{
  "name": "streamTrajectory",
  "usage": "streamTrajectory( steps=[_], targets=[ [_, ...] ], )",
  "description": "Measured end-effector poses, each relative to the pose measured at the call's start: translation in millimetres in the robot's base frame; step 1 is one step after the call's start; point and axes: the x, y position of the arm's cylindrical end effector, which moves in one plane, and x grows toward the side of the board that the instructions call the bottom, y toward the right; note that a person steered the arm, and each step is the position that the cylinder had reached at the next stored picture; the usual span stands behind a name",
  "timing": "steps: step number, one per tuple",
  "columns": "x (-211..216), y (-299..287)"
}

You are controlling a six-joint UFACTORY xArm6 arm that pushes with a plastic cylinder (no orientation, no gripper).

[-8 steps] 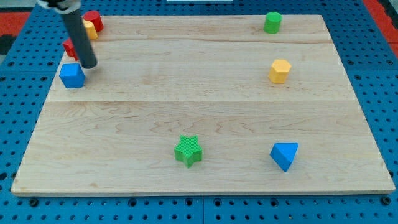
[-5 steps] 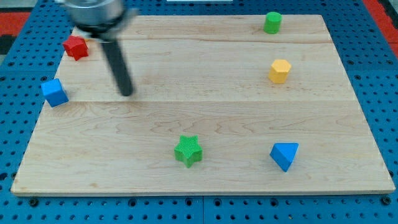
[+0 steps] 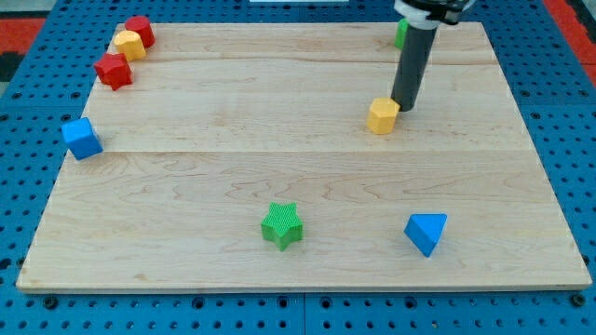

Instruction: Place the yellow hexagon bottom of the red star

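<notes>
Two red blocks [image 3: 126, 51], two yellow [image 3: 383, 116], two blue [image 3: 82, 138], two green [image 3: 282, 226] — eight.

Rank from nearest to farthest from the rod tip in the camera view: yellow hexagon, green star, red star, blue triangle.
From my tip:
1. yellow hexagon, right against it, on its left.
2. blue triangle, toward the view's bottom, slightly right.
3. green star, bottom centre, to the left.
4. red star, far at the view's top left.

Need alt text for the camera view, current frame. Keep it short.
My tip touches the yellow hexagon from its upper right on a wooden board; the red star sits far off at upper left. A green star and blue triangle lie near the bottom.
</notes>
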Motion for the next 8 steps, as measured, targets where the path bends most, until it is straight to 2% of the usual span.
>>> streamTrajectory(
  steps=[1, 4, 5, 8],
  targets=[
    [16.4, 22.0],
    [-9.0, -191.7],
    [-29.3, -198.3],
    [-30.6, -333.8]
  ],
)
